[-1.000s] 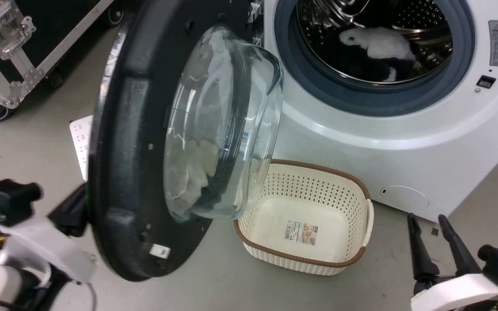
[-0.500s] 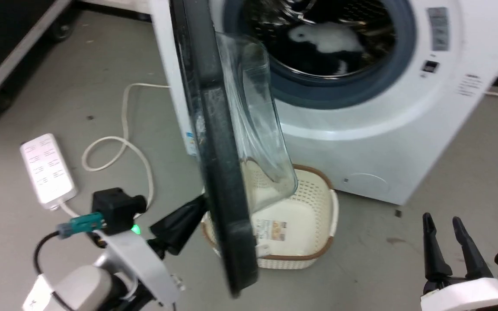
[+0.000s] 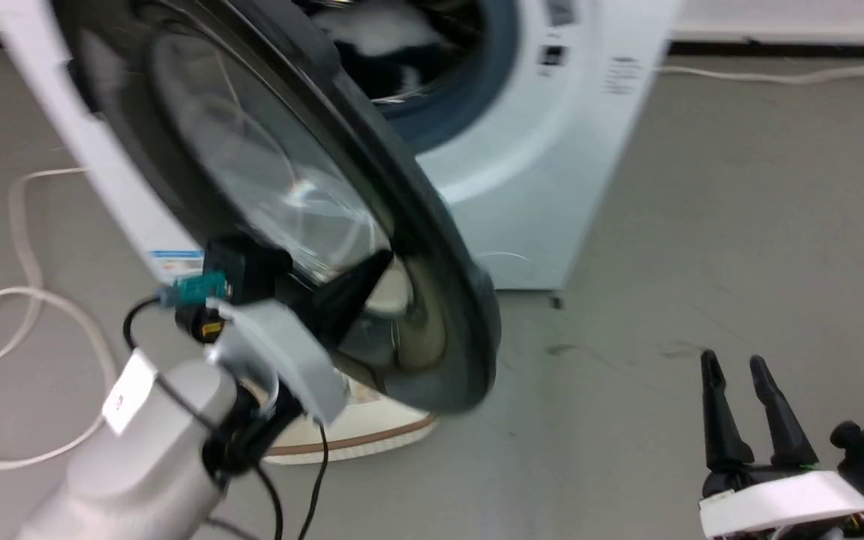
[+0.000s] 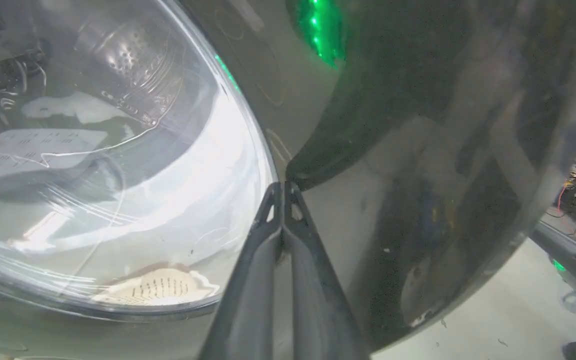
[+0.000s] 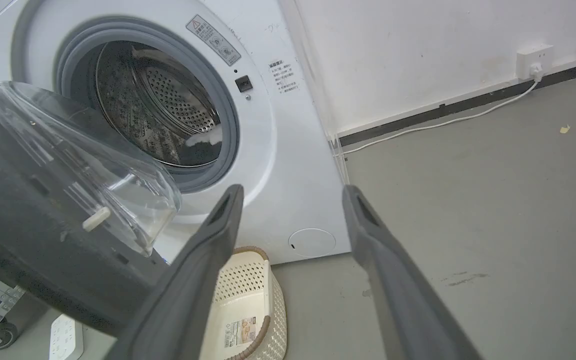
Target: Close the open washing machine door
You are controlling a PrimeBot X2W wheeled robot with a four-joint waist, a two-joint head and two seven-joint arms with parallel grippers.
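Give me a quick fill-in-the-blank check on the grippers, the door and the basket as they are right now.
1. The left gripper is ___ (open or shut), its tips against the door.
2. The right gripper is ___ (open or shut) and holds nothing.
3. The basket stands on the ___ in front of the washing machine.
4. The door is ajar, not yet ___.
Missing words: shut; open; floor; closed.

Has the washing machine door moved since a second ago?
Yes. Judged against the washing machine, the washing machine door has swung toward the drum mouth, partly covering it; not shut.
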